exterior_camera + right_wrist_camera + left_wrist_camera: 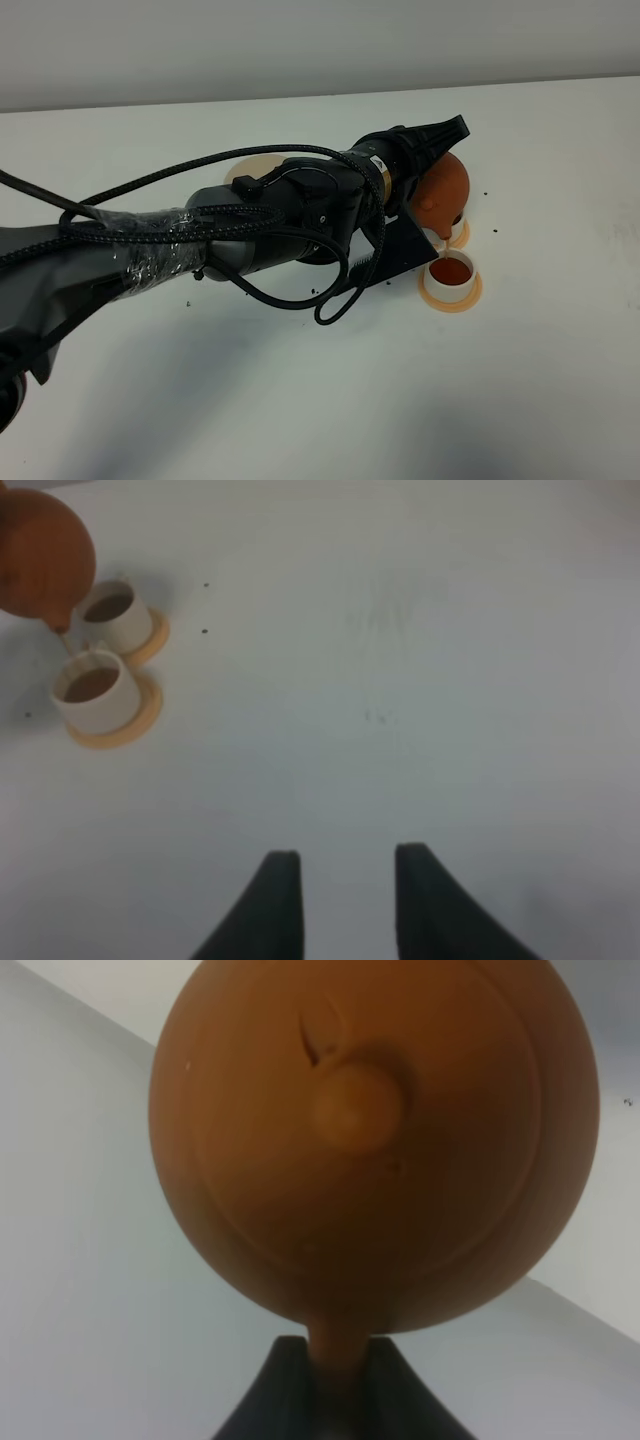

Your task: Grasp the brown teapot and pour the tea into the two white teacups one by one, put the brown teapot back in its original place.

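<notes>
Your left gripper [335,1380] is clamped tight on the loop handle of the brown teapot [443,190], holding it tilted in the air with its spout down over the nearer white teacup. The nearer white teacup [453,272] sits on its orange coaster [450,297], filled with reddish-brown tea [453,269]. The cream saucer [255,165] lies behind your arm. Your right gripper [340,880] hangs over the bare white table [400,680], jaws parted and empty.
</notes>
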